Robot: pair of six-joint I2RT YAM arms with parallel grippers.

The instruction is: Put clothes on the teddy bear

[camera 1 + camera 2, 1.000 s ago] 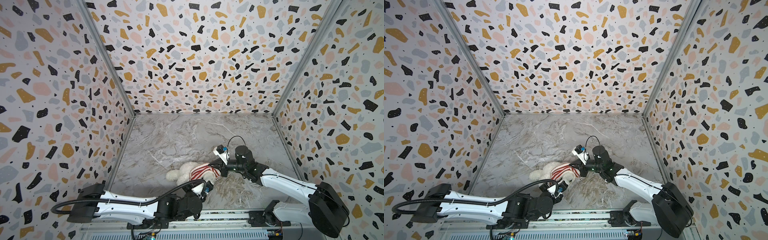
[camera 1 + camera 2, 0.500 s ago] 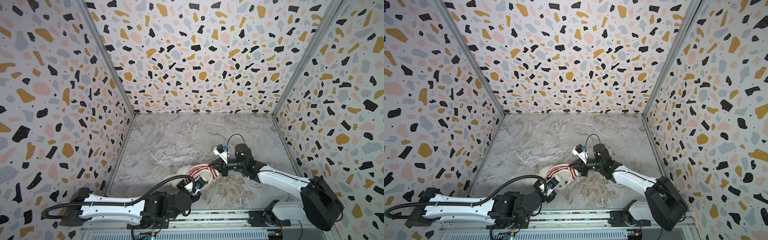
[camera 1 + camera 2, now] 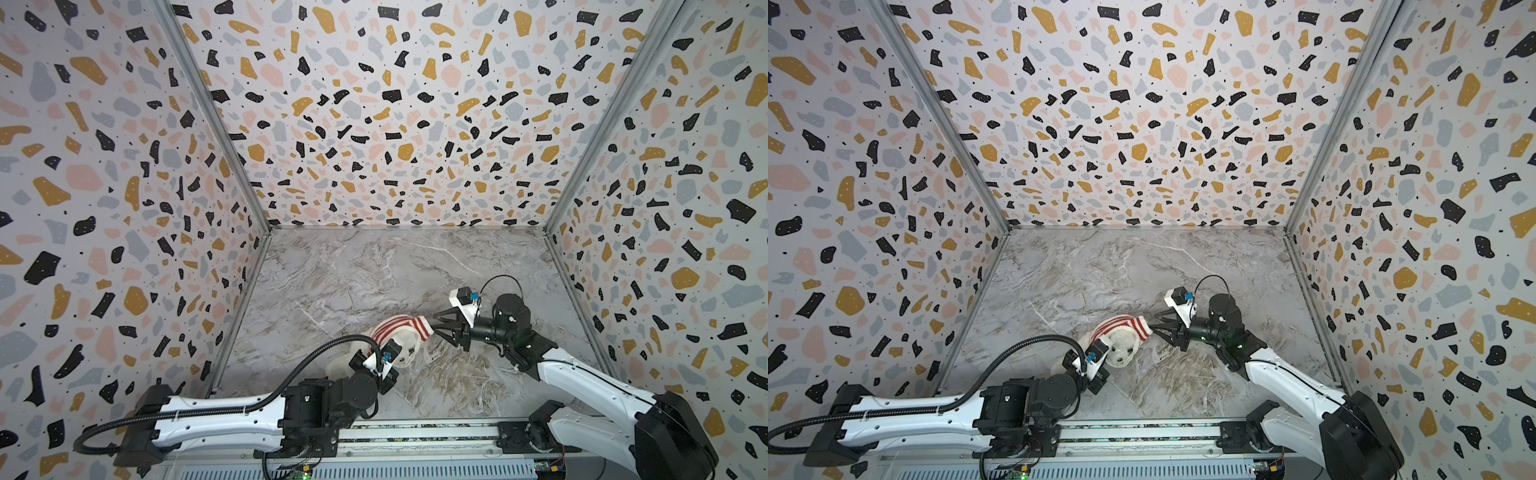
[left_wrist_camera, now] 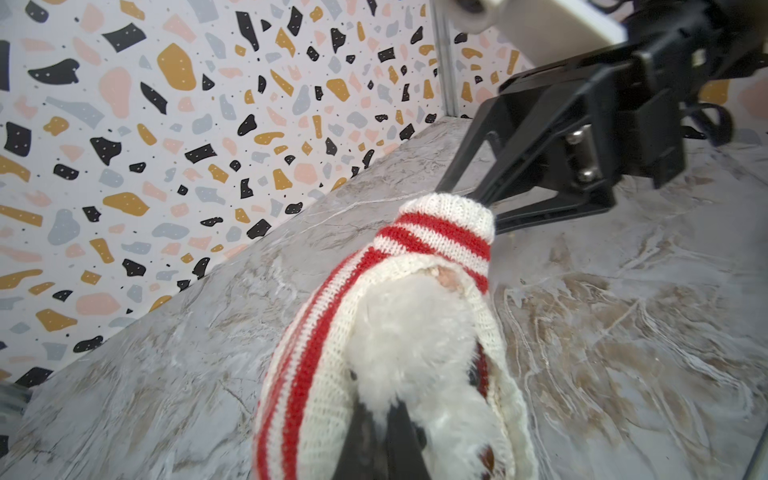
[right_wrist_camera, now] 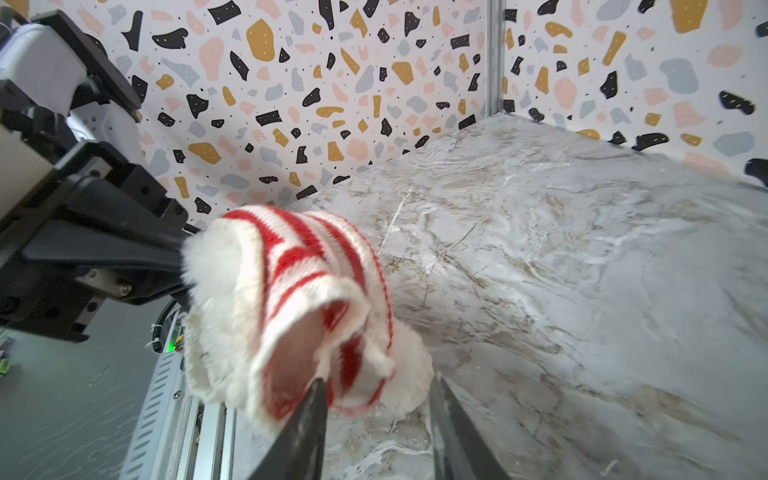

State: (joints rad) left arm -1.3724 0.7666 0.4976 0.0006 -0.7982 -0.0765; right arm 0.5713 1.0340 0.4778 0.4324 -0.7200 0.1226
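Jaws of the left gripper [image 4: 386, 415] are clenched in the fur of the teddy bear [image 3: 405, 353], which sits near the front edge of the marble tabletop [image 3: 374, 270], about midway along it. Fluffy and white, it faces the front, with a red-and-cream striped knit hat [image 3: 392, 326] arched over its face. That arm lies low along the front, wrist bent up. Reaching in level from the right, the right gripper [image 3: 434, 326] has its jaws parted at the hat's tip [image 3: 422, 326].

In both top views we are looking down from high at the front onto the whole bench [image 3: 374, 270]. Up close, both wrist views are facing the same teddy bear [image 4: 415, 332] from opposite sides.
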